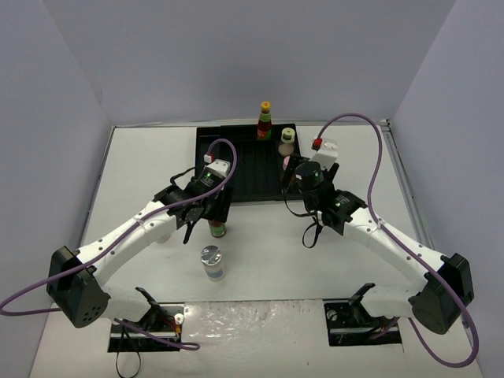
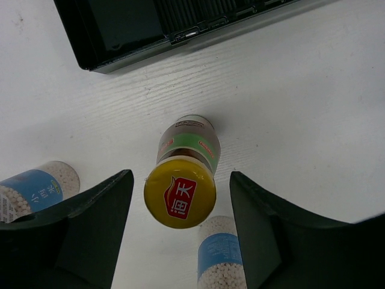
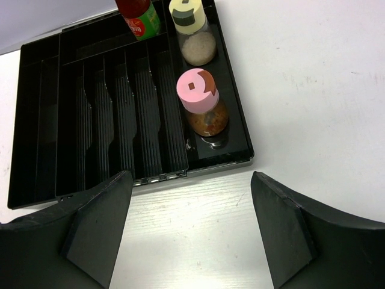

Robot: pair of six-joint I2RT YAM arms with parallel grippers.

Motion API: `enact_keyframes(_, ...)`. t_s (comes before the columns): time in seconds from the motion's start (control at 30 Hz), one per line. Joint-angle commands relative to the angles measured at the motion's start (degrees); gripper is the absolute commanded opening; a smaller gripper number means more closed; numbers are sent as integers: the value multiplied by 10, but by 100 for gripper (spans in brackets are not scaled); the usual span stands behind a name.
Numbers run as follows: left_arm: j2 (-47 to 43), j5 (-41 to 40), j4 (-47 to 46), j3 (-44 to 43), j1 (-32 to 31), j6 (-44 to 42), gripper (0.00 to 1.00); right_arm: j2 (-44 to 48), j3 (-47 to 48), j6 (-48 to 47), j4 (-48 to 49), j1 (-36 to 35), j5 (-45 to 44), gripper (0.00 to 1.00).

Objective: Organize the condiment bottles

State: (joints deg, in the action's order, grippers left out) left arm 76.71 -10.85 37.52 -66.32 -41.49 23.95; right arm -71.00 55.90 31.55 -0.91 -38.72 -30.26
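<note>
Yellow-capped bottle point(image 2: 180, 194) btwn left fingers point(image 2: 90, 232), blue-labelled jars point(image 2: 36, 189) beside, tray point(image 2: 120, 36) behind

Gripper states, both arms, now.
Left gripper: open, jaws either side of the yellow-capped bottle, not touching it.
Right gripper: open, holding nothing.

**Yellow cap, red badge, black tray**

Here's the slim bottle point(image 2: 183, 162): bright yellow cap with a red badge and white characters, and a green label banded red over dark brown glass. A blue-labelled jar point(image 2: 33, 189) and a second jar point(image 2: 219, 259) both show white beads and white lettering on the blue. The table point(image 2: 301, 120) is white with faint grain. The tray point(image 3: 120, 108) is glossy black and ridged. In it stand a pink-capped bottle point(image 3: 201, 105) with amber-brown contents, a cream bottle point(image 3: 194, 36) with a pale yellow cap, and a red bottle point(image 3: 139, 15) with a green label. The cables point(image 1: 376, 169) are purple.
</note>
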Motion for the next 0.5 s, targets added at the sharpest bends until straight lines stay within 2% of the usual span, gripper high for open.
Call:
enact_keyframes(0.0, 1, -15, 1, -39, -4, 4, 54, 23, -1, 8, 26, -5, -25, 76)
enact_keyframes(0.23, 8, -19, 7, -48, -6, 5, 43, 28, -7, 4, 25, -4, -27, 76)
enact_keyframes(0.33, 9, -23, 11, -50, -7, 6, 32, 30, -12, 4, 25, -3, -27, 76)
enact_keyframes(0.43, 8, -26, 18, -56, -7, 6, 10, 34, -15, 4, 25, -3, -26, 76)
enact_keyframes(0.47, 6, -25, 18, -58, -8, 6, 6, 36, -17, 4, 25, -3, -25, 76)
